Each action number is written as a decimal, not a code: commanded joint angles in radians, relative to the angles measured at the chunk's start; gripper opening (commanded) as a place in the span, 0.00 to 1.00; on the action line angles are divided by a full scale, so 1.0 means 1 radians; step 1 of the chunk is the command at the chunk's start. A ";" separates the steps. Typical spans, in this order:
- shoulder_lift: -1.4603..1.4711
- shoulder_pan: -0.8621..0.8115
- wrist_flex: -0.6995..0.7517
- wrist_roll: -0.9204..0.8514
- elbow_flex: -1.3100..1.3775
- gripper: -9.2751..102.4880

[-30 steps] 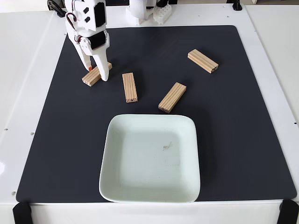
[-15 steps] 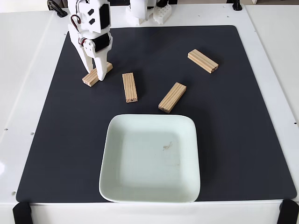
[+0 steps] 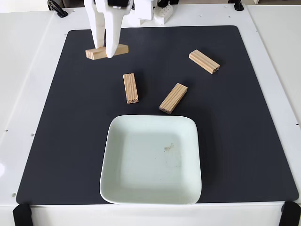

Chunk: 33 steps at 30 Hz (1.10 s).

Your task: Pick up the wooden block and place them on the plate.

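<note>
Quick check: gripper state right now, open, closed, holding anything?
Gripper: closed on a wooden block, held near the mat's far left corner in the fixed view.

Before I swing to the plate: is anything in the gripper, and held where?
Yes: the gripper is shut on a wooden block, clamped across its middle.

In the fixed view, the square pale mint-green plate (image 3: pixel 141 188) lies on the near half of the black rectangular mat (image 3: pixel 235 141). Behind it lie two light-wood grooved blocks, one (image 3: pixel 130 88) toward the left, one (image 3: pixel 173 98) just beyond the plate's far rim. A third block (image 3: pixel 204 61) lies farther back on the right, and a fourth (image 3: pixel 123 49) sits far left between the white gripper's (image 3: pixel 105 52) fingers.
</note>
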<state>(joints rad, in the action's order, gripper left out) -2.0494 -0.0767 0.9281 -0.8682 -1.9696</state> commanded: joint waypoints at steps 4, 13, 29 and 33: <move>-0.035 0.149 -0.091 0.287 0.071 0.08; 0.445 0.176 -0.305 0.575 0.469 0.08; 1.298 0.187 -0.298 0.871 1.390 0.08; 1.379 0.207 -0.295 0.891 1.476 0.08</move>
<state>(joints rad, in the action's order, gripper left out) -0.6703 0.1104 0.6397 0.0123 -0.5860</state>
